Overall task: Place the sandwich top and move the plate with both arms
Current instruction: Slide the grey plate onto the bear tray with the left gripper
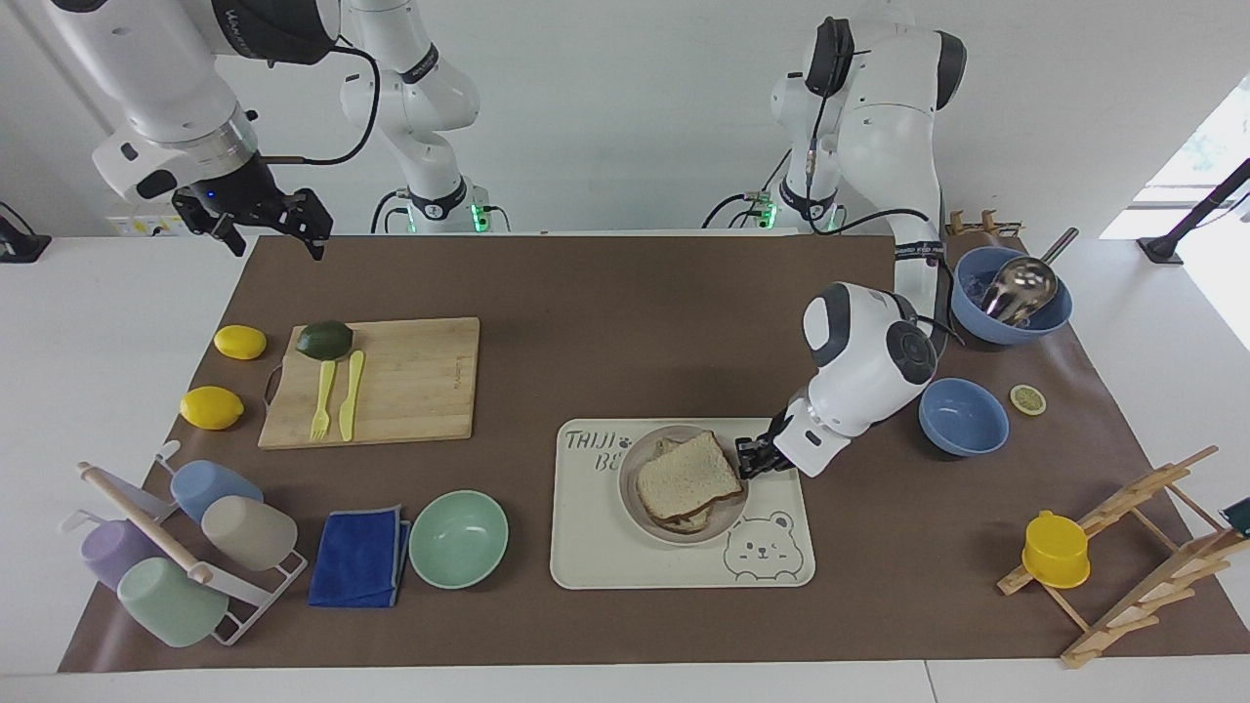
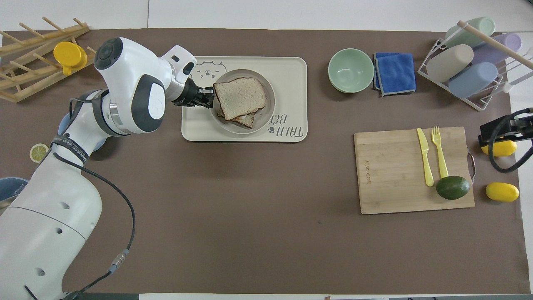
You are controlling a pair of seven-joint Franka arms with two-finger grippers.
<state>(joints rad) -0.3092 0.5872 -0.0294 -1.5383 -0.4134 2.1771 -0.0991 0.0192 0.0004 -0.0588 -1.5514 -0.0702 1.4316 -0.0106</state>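
Observation:
The sandwich top [image 1: 688,476] lies on a lower slice on the beige-grey plate [image 1: 628,469], askew so the lower slice peeks out. The plate rests on the cream bear tray [image 1: 625,557]. My left gripper [image 1: 747,459] is shut on the plate's rim on the side toward the left arm's end of the table. In the overhead view the left gripper [image 2: 208,97] meets the plate [image 2: 268,112] beside the sandwich top [image 2: 240,98]. My right gripper [image 1: 271,234] waits open in the air over the middle of the mat's edge at the right arm's end, also in the overhead view [image 2: 499,129].
A mint-green bowl [image 1: 458,539] and blue cloth [image 1: 359,557] lie beside the tray toward the right arm's end. A blue bowl [image 1: 963,417] sits under the left arm's elbow. A cutting board [image 1: 410,381] holds cutlery and an avocado. Cup racks stand at both ends.

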